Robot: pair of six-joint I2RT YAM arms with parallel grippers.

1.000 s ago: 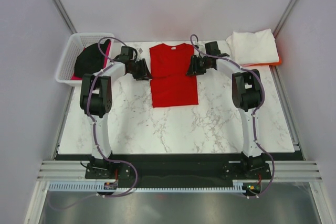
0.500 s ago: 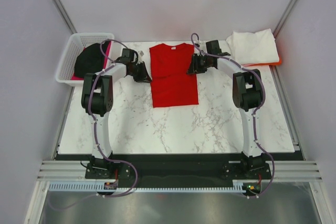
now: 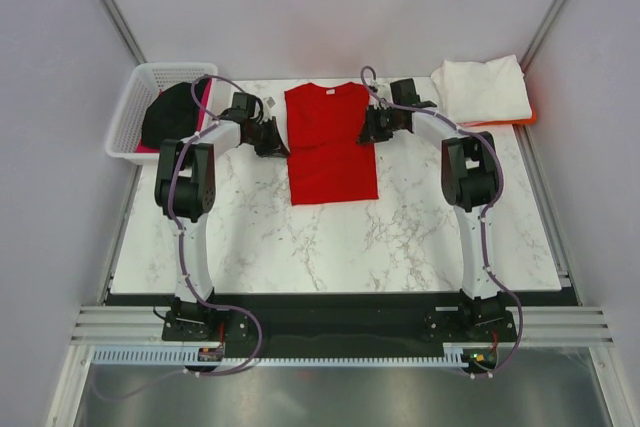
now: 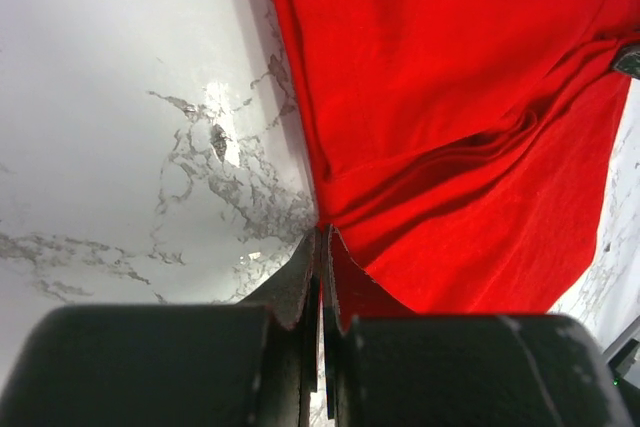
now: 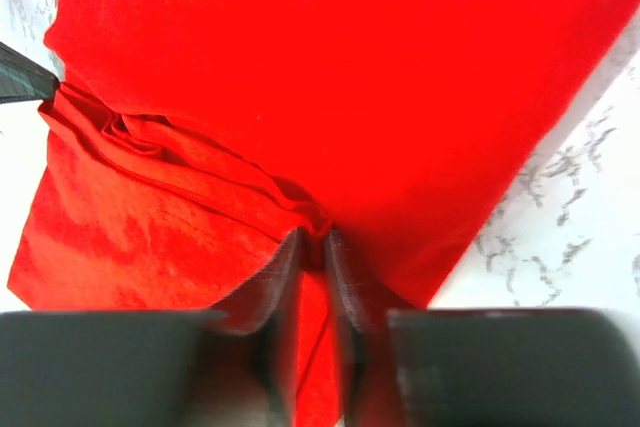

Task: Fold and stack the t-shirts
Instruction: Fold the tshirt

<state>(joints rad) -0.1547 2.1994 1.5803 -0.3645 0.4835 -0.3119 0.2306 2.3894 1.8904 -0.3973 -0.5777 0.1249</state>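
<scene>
Over the last second my left gripper (image 4: 322,237), clenched on the left edge of the red t-shirt (image 3: 330,152) lying on the table (image 3: 330,242), and my right gripper (image 5: 315,237), closing on its right edge, crept slightly farther away; overhead, both pinches were hidden.

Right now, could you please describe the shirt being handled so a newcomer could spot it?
On the marble table, look far centre, between basket and white stack. The red t-shirt lies there: the only bright red cloth.
</scene>
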